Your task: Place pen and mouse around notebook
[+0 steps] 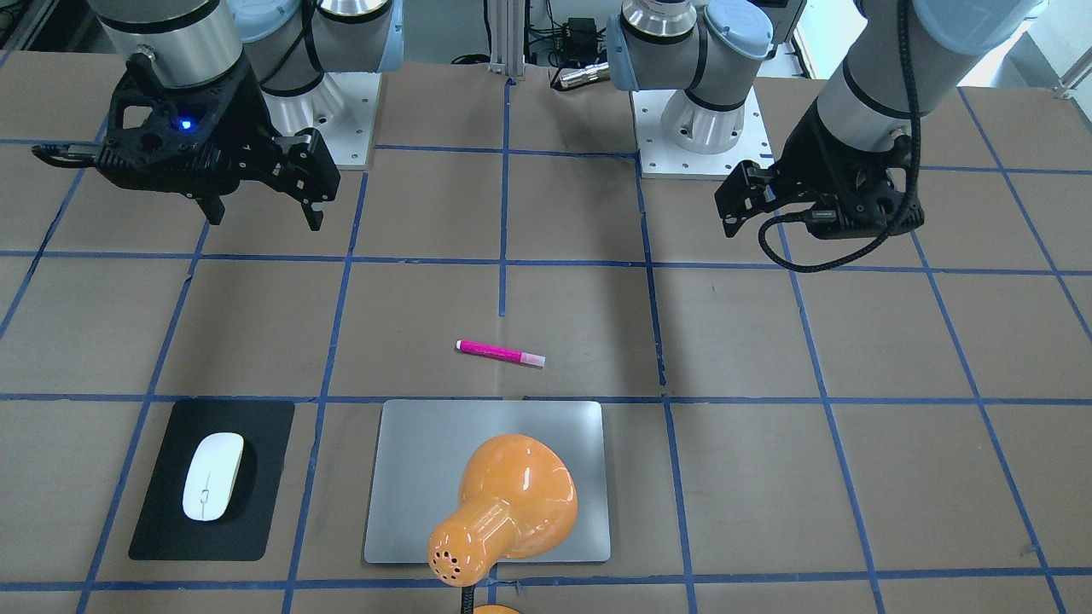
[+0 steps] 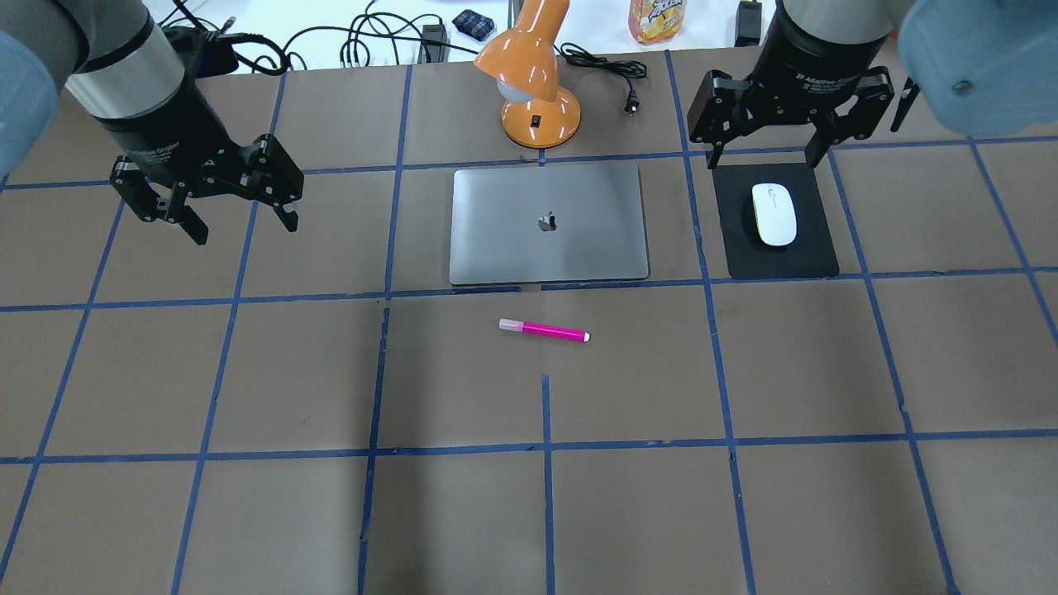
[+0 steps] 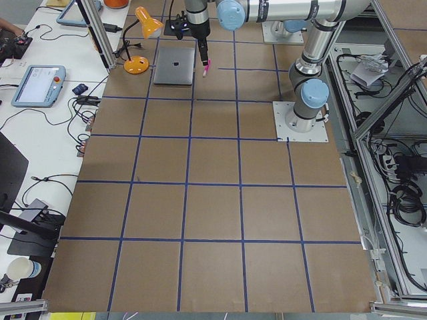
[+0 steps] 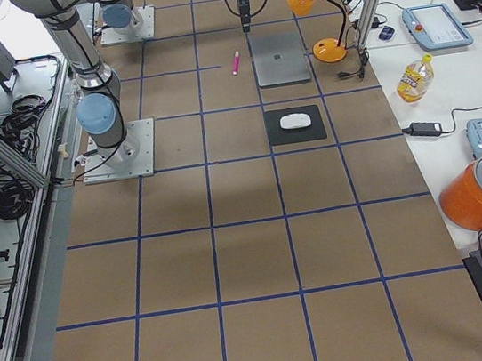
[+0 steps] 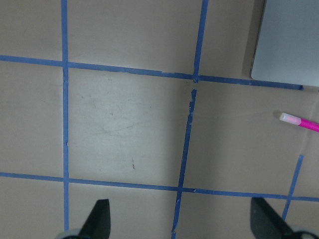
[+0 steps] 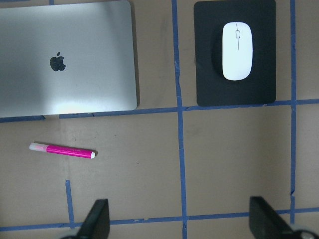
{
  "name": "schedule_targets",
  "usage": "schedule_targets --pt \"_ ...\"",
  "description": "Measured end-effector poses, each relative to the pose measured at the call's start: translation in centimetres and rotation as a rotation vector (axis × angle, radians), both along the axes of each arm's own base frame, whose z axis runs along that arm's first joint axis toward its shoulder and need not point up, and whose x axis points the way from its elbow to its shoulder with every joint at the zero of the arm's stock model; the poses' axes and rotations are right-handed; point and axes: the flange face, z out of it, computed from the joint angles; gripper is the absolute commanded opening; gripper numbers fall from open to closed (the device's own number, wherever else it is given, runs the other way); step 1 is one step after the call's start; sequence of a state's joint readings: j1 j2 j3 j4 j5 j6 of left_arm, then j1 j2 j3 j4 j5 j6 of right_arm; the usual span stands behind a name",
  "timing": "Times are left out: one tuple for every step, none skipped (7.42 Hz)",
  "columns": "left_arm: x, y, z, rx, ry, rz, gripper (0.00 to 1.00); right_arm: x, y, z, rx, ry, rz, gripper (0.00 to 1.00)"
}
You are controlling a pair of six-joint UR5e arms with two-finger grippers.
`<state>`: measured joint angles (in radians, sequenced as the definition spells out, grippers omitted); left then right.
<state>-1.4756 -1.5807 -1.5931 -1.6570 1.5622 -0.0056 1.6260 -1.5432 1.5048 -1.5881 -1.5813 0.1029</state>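
We see both arms held up above the surface [image 2: 248,512], neither touching anything. The left claw [image 2: 244,227] hangs over bare brown paper on the robot's left, its fingers spread wide and empty. In its wrist view the two fingertips sit far apart at the bottom corners. The right claw [image 2: 764,157] is likewise spread wide with nothing between its fingers, up over the robot's right side of the surface.

The notebook [image 2: 549,223] lies flat and closed near the middle, its logo facing up. An orange desk lamp [image 2: 529,74] stands at its far edge, and in the front-facing view the shade hangs over the lid.

The pen [image 2: 544,330] lies on the surface on the robot's side of the notebook, near its edge but not touching it. It runs roughly parallel to that edge, with its pale cap toward the robot's left.

The mouse [image 2: 774,214] rests on a black mat [image 2: 744,256] on the robot's right of the notebook, a strip of blue tape [image 2: 698,223] running between mat and notebook.
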Motion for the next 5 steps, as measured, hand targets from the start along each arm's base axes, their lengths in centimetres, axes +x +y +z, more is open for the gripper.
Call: schedule_targets --pt "-0.1 1.2 -0.5 -0.017 -0.003 -0.008 1.0 0.0 0.0 0.0 0.001 0.0 0.0 1.0" --pt "-0.1 2.0 -0.7 -0.03 -0.006 -0.013 1.0 0.0 0.0 0.0 0.001 -0.001 0.0 1.0" --pt "-0.1 2.4 -0.5 -0.043 -0.009 -0.014 1.0 0.0 0.0 0.0 0.0 -0.001 0.0 1.0" --pt "-0.1 2.5 -0.3 -0.05 -0.011 -0.014 1.0 0.0 0.1 0.0 0.0 -0.001 0.0 1.0" --pt "-0.1 2.6 -0.2 -0.053 -0.011 -0.015 1.0 0.0 0.1 0.0 0.0 -0.001 0.0 1.0"
